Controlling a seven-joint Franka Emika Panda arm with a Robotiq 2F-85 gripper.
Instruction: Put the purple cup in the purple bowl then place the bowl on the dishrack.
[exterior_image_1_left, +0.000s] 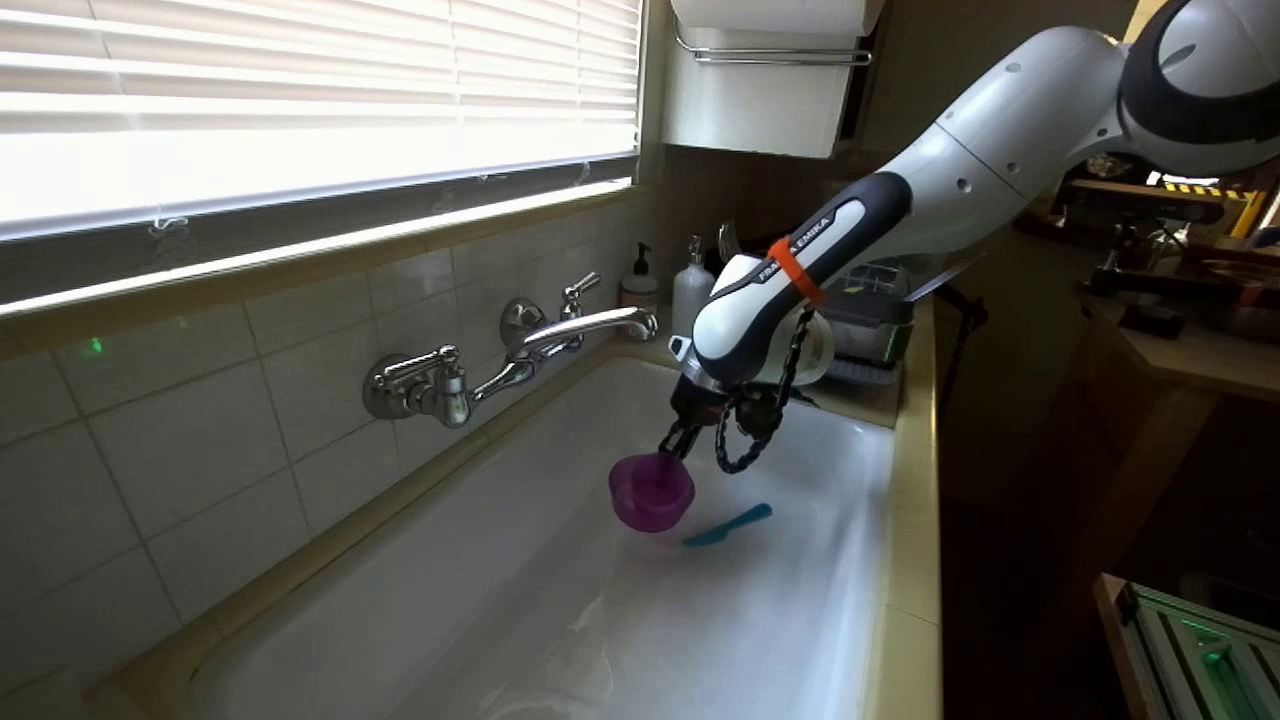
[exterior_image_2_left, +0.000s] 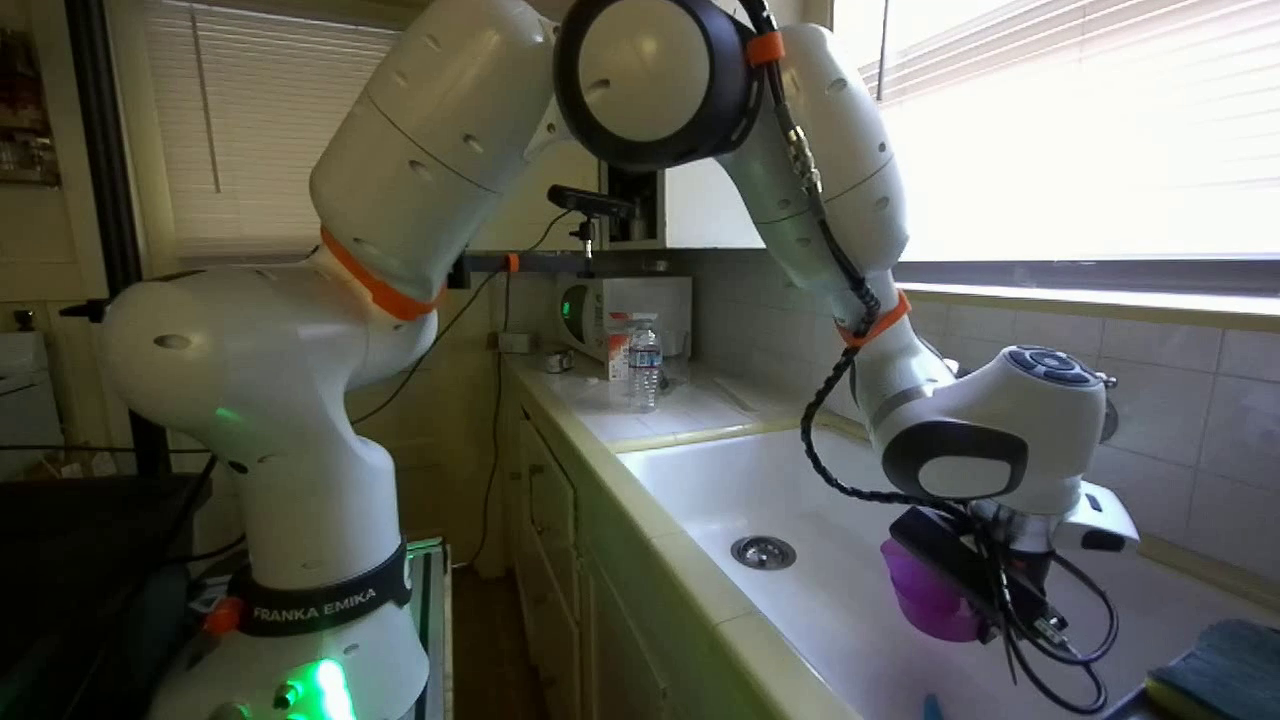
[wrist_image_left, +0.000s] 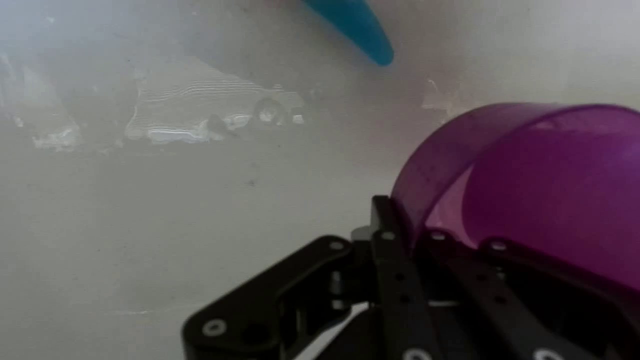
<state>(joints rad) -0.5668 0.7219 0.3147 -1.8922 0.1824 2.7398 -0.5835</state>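
The purple bowl (exterior_image_1_left: 640, 508) hangs over the sink, tilted, and it also shows in an exterior view (exterior_image_2_left: 922, 590) partly behind the wrist. My gripper (wrist_image_left: 409, 227) is shut on the bowl's wall; in the wrist view one finger is outside the bowl (wrist_image_left: 432, 162) and one inside. The gripper (exterior_image_1_left: 674, 450) reaches down to the rim. The bowl's height above the sink floor is hard to judge. A darker purple area shows inside it, but I cannot tell whether this is the purple cup. A dark, ribbed tray, seemingly the dishrack (exterior_image_1_left: 865, 373), stands beyond the sink's end, partly hidden by the arm.
A thin blue utensil (exterior_image_1_left: 730, 525) lies on the sink floor beside the bowl. The faucet (exterior_image_1_left: 585, 325) juts over the sink from the tiled wall. Soap bottles (exterior_image_1_left: 692, 295) and a grey container (exterior_image_1_left: 868, 318) stand at the far end. The sink (exterior_image_2_left: 690, 480) has raised edges.
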